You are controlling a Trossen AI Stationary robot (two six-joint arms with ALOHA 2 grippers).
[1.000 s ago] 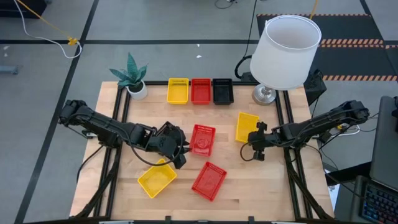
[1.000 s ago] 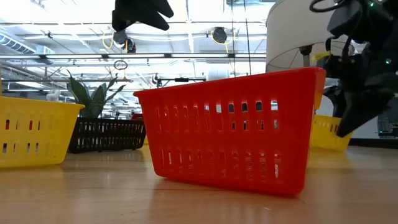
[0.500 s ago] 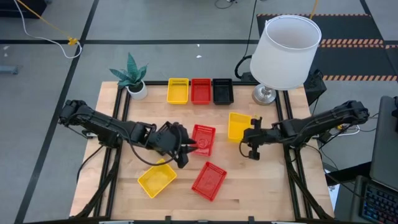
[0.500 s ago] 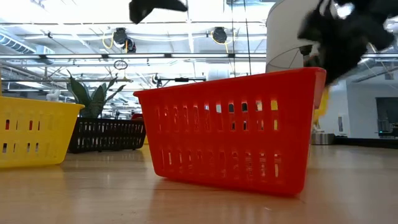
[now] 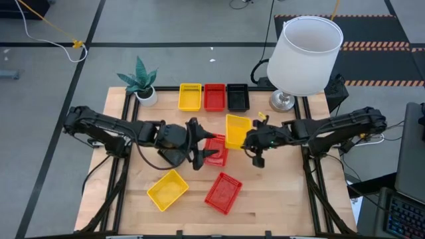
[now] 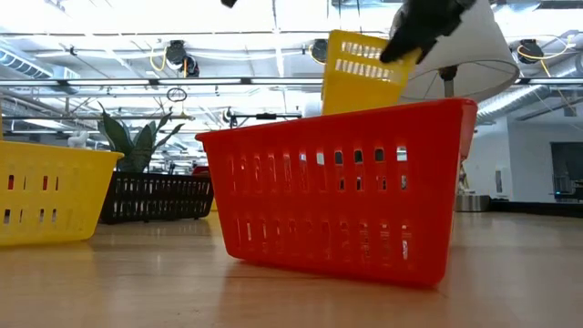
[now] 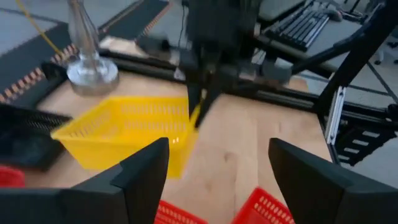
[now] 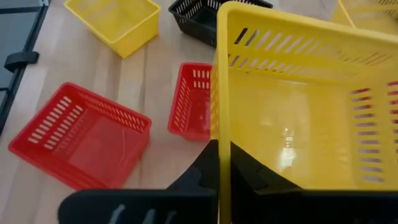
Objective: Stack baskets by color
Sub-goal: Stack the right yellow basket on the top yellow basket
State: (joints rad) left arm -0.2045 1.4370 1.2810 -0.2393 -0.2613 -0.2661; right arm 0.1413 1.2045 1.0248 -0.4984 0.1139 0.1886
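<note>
My right gripper [image 5: 251,141] is shut on a yellow basket [image 5: 238,131] and holds it in the air over the table's middle. My left gripper [image 7: 217,180] stands open above a red basket [image 5: 216,151] in the middle, with nothing between its fingers. A black basket [image 8: 199,15] lies on the table under the left arm. Nearer the front edge lie a yellow basket [image 5: 167,189] and a red basket [image 5: 222,192]. At the far edge, yellow [image 5: 190,97], red [image 5: 214,97] and black [image 5: 237,97] baskets stand in a row. My right gripper holds the yellow basket by the rim of one side wall [image 8: 222,134], with one finger inside the basket and one outside. The fingers come from the table's right, slanting down. The basket is lifted clear of the table and hangs tilted [image 6: 364,73].
A white lamp [image 5: 307,53] stands at the far right corner, its base [image 5: 282,101] beside the black basket of the row. A potted plant [image 5: 141,83] stands at the far left. Bare wood lies along the front edge and at the right.
My right gripper has taken hold of the yellow basket that lay on the table's right, lifted it clear and carried it up and toward the table's middle. My left gripper has risen and gone a little toward the far right.
</note>
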